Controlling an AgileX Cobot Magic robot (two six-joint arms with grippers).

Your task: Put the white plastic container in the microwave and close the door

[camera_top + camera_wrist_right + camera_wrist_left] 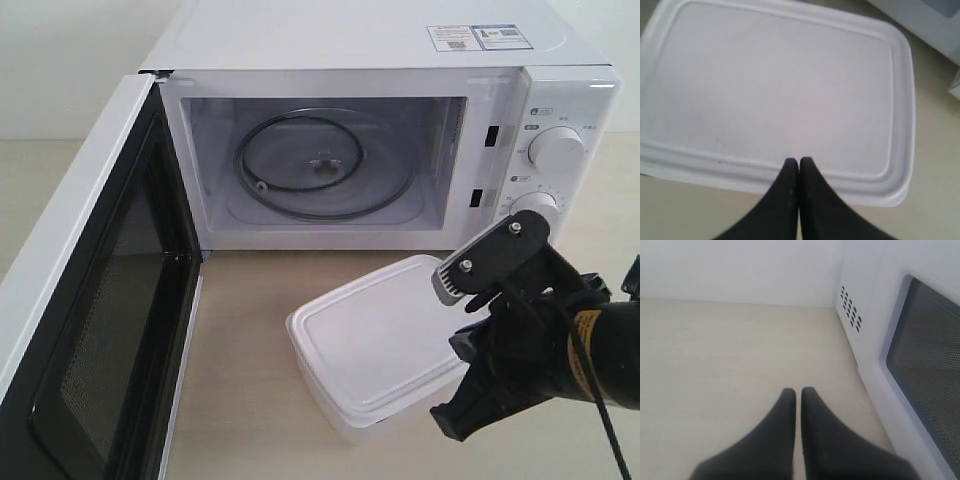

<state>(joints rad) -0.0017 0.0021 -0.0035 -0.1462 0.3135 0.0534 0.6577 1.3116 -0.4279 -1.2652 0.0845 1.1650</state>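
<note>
The white plastic container (375, 345) sits lidded on the table in front of the microwave (400, 60). The door (95, 330) is swung wide open to the left. Inside the cavity lies the glass turntable (320, 165). My right gripper (799, 161) is shut with nothing in it; its tips hover over the near rim of the container's lid (775, 85). In the exterior view the right gripper (450, 412) is at the container's right front corner. My left gripper (797, 390) is shut and empty above bare table, beside the door's outer window (927, 370); the exterior view does not show it.
The open door stands along the left side of the table. Two round dials (556, 150) sit on the microwave's right panel, just behind my right arm (540, 330). Vent holes (850, 310) mark the microwave's side wall. A pale wall lies behind.
</note>
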